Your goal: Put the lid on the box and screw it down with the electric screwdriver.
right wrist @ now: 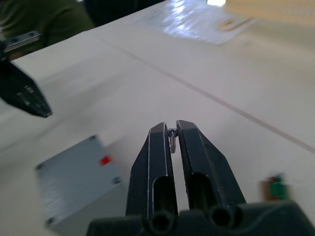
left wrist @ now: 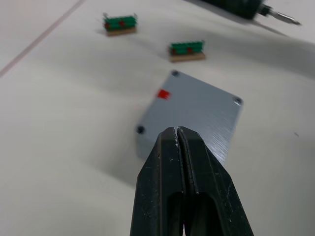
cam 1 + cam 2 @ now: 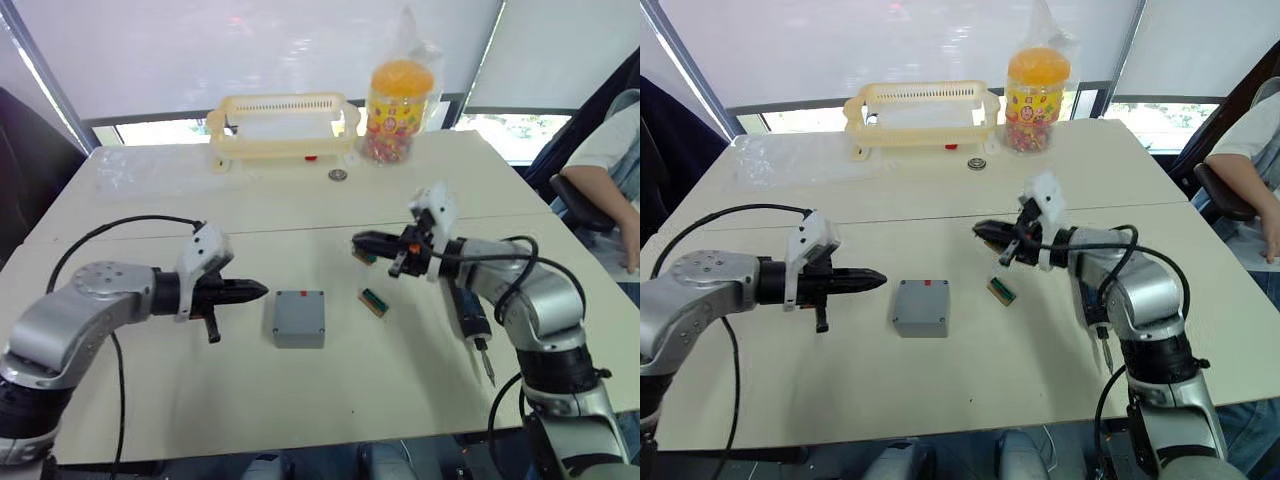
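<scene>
The grey box point(image 3: 299, 318) lies mid-table with a red mark near its far edge. Its top is flat and closed with corner screw holes, so the lid point(image 2: 197, 110) seems to lie on it. My left gripper point(image 3: 260, 291) hovers just left of the box, shut and empty. My right gripper point(image 1: 172, 129) hangs above the table beyond the box's right side, shut on a small screw point(image 1: 172, 135). The black electric screwdriver point(image 3: 470, 318) lies on the table under my right forearm, bit toward the near edge.
Two small green parts point(image 3: 373, 302) point(image 2: 119, 24) lie right of the box. A cream basket point(image 3: 283, 125), a candy jar point(image 3: 400, 98), a round metal piece point(image 3: 338, 174) and clear plastic point(image 3: 150, 165) sit at the back. A person point(image 3: 610, 170) sits at the right.
</scene>
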{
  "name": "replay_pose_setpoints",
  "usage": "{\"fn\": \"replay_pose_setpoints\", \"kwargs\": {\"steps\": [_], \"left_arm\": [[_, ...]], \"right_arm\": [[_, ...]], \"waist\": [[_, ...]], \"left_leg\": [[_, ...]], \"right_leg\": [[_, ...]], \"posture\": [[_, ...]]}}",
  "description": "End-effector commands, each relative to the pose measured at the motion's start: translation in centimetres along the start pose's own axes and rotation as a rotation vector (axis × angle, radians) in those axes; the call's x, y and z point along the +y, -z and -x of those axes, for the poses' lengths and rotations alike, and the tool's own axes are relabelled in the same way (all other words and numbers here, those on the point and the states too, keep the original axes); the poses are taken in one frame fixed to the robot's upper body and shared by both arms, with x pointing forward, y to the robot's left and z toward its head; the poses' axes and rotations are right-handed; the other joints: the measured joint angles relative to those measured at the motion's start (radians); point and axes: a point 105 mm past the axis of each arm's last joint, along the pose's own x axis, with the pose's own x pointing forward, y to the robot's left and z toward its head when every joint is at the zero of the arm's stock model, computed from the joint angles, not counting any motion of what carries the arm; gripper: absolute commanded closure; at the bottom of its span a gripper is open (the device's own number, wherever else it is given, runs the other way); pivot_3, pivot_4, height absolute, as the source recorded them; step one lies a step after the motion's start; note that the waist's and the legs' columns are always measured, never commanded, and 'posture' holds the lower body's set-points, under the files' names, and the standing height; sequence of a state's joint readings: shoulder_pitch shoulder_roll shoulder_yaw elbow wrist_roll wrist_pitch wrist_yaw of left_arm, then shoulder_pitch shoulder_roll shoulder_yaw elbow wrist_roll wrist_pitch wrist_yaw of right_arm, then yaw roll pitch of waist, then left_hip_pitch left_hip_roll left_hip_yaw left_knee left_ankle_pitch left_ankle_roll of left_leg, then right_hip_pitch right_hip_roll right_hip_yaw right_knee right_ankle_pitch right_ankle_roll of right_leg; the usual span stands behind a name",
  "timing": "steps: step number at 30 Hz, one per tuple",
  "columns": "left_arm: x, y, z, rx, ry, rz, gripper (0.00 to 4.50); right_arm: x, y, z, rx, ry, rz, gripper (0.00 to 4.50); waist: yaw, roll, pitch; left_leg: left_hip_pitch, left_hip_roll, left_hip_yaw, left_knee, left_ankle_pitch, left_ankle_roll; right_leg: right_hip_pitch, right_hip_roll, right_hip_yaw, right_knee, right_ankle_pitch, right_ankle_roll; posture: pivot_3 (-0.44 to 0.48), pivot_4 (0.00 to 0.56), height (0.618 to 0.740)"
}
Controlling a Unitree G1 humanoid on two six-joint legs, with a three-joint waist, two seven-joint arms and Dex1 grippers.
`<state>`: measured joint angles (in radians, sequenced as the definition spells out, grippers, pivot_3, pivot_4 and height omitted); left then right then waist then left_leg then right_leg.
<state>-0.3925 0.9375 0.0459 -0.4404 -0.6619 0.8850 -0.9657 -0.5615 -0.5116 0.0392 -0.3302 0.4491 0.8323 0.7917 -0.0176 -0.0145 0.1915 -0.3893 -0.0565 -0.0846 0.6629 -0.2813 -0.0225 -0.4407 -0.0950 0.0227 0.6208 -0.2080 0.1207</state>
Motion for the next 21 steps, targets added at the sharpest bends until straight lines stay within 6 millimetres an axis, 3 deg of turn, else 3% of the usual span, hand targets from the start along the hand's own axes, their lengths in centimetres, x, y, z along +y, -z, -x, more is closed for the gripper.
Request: {"fn": "replay_pose_setpoints", "kwargs": {"steps": [1,8,21], "left_arm": [[-1.1,-1.0,0.6,-0.004,0.038,-0.048,4.5],[-1.6,-0.5,0.5,0.028,0.046,-0.053,4.5],[-1.4,-0.1,0.3,0.025,0.024,-0.037,4.5]], "right_arm": [[1.9,-0.3,-0.8,-0.022,-0.04,0.04,4.28],[2.2,0.9,-2.4,0.009,-0.049,0.109,4.28],[2.2,2.3,-3.0,0.041,-0.057,0.119,4.28]], "waist": [[0.002,0.0,0.0],[0.001,0.0,0.0],[0.002,0.0,0.0]], "left_leg": [[0.0,0.0,0.0,0.0,0.0,0.0],[0.0,-0.001,0.0,0.0,0.0,0.0],[0.0,-0.001,0.0,0.0,0.0,0.0]], "right_leg": [[0.0,0.0,0.0,0.0,0.0,0.0],[0.0,0.0,0.0,0.0,0.0,0.0],[0.0,0.0,0.0,0.0,0.0,0.0]], "posture": [[0.0,0.15,0.74],[0.0,0.15,0.74],[0.0,0.15,0.74]]}}
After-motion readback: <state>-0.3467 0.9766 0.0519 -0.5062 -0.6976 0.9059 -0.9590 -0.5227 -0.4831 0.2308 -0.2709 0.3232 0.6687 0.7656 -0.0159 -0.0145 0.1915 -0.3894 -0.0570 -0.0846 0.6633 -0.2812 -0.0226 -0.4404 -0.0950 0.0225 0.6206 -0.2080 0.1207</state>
